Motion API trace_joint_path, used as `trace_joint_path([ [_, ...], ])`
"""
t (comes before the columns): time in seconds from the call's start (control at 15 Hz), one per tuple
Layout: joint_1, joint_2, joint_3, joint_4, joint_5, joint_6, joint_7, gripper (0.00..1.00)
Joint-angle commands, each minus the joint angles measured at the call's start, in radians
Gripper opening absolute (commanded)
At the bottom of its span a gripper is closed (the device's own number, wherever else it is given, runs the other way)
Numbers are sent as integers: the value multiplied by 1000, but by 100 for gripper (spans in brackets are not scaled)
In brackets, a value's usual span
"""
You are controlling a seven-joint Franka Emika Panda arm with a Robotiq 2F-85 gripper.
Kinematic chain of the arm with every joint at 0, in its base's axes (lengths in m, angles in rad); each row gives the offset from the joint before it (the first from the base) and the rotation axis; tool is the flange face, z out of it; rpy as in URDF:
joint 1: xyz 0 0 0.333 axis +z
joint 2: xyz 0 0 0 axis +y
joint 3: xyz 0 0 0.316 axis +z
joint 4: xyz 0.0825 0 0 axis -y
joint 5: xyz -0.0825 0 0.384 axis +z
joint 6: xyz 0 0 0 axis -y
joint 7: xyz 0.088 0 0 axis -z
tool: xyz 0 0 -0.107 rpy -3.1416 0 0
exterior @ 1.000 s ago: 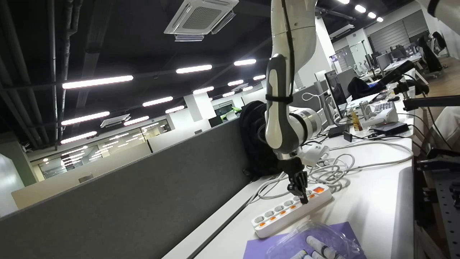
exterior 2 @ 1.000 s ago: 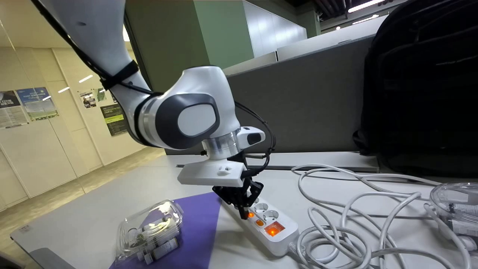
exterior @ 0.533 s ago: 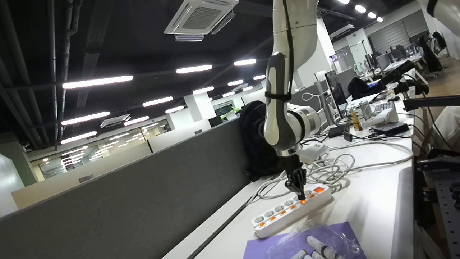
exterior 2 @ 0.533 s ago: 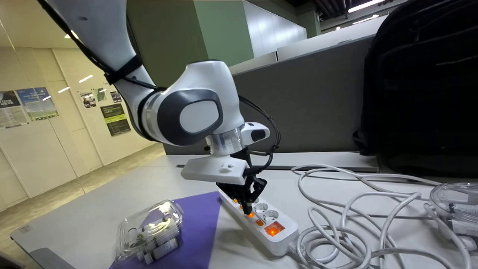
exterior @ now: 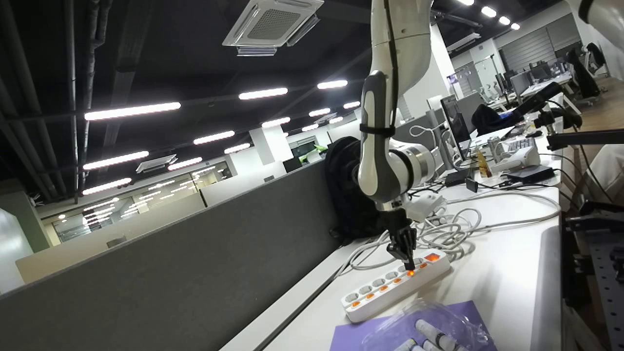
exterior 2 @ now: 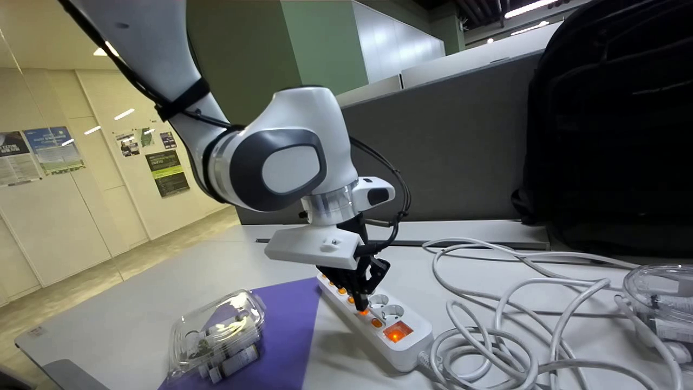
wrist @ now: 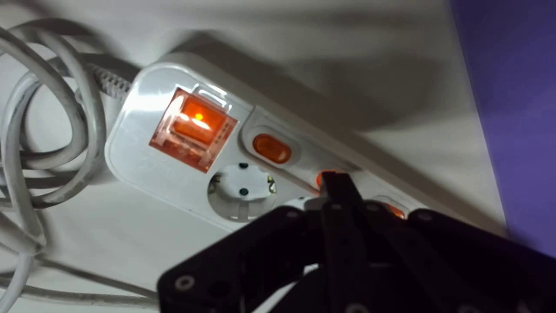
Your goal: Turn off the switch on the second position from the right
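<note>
One power strip stretches diagonally, master switch toward cable; we see the gripper, closed, at a glowing button.

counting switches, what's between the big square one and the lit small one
One dull orange switch lies between the big square switch and the lit small switch, in the wrist view.

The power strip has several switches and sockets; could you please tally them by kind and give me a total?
Small orange switches: 6
Large orange switch: 1
Sockets, counting those partly hidden: 6
Total: 13
</note>
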Motion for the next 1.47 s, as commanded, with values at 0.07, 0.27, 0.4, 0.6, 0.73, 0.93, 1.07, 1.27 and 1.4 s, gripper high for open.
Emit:
trace_joint_path([
  [0.07,-9,3,5,14,-2,-19,28,0],
  [0.27,-8,12,0,18,-4,-23,32,0],
  [0.4,-5,21,-6,22,-7,-29,38,0],
  [0.6,5,32,-19,27,-14,-34,49,0],
  [0.73,7,37,-23,33,-14,-39,54,0],
  [0.93,3,53,-25,62,-7,-102,66,0],
  [1.07,8,75,-37,102,-2,-189,86,0],
  [1.27,18,105,-58,179,9,-357,124,0],
  [1.4,8,116,-54,218,36,-435,109,0],
])
